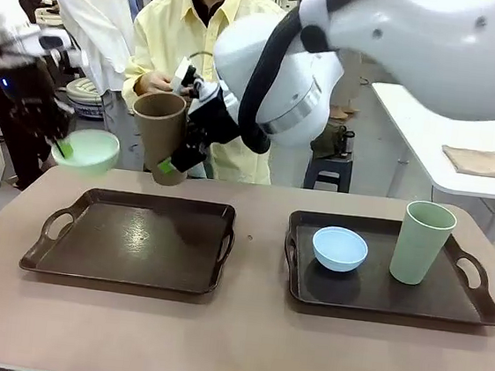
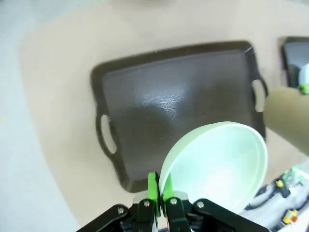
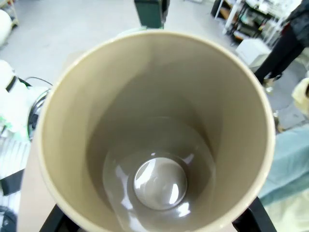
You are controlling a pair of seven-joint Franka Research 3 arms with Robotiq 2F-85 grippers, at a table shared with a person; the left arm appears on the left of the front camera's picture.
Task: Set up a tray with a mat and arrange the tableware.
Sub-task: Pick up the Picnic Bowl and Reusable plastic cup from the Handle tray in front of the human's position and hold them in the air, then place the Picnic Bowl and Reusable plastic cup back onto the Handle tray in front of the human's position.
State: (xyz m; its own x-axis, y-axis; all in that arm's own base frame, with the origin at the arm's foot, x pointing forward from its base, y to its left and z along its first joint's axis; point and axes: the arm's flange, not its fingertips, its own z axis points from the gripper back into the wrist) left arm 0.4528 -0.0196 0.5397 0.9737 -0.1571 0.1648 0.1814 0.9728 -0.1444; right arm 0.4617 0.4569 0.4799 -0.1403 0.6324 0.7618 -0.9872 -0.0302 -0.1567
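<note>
My left gripper [image 1: 61, 146] is shut on the rim of the pale mint green bowl [image 1: 87, 151], held in the air past the left tray's [image 1: 135, 245] far left corner. In the left wrist view the bowl [image 2: 217, 164] hangs from the gripper [image 2: 159, 186] over the tray [image 2: 169, 96]. My right gripper [image 1: 172, 164] is shut on the base of the tan brown cup [image 1: 160, 128], tilted above that tray's back edge; the cup [image 3: 159, 121] opens toward the right wrist camera. A person's hand [image 1: 157, 81] is close behind the cup's rim. The mat is out of view.
The right tray [image 1: 378, 292] holds a light blue bowl [image 1: 340, 248] and a pale sage green cup [image 1: 421, 242]. A person stands at the far side. A white table with a folded tan cloth [image 1: 485, 162] stands at the back right.
</note>
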